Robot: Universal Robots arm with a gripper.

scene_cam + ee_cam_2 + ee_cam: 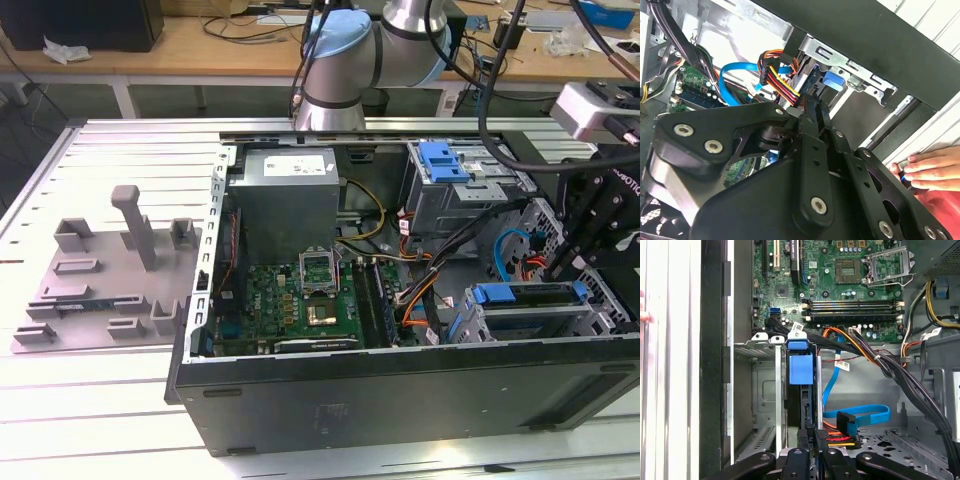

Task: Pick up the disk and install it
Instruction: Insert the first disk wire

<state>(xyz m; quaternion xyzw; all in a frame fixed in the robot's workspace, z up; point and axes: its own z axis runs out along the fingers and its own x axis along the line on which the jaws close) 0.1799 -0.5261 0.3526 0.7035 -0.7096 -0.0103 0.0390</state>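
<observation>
- the gripper (810, 447) reaches into the open computer case (400, 385), its black fingers (812, 117) pinched nearly shut on the disk (801, 371), which stands on edge in the metal drive cage (530, 315).
- in the exterior view the cage is at the case's 4 o'clock.
- a grey plastic tray (100, 290) lies at 9 o'clock on the slatted metal table (100, 420).
- a wooden workbench (200, 45) is at 12.
- a person's hand (932, 170) rests beside the case.

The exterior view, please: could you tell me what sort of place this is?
Probably an electronics lab or robot test bench: an open computer case lies on a slotted metal table, beside a grey fixture tray, with a cable-strewn wooden workbench behind.
</observation>
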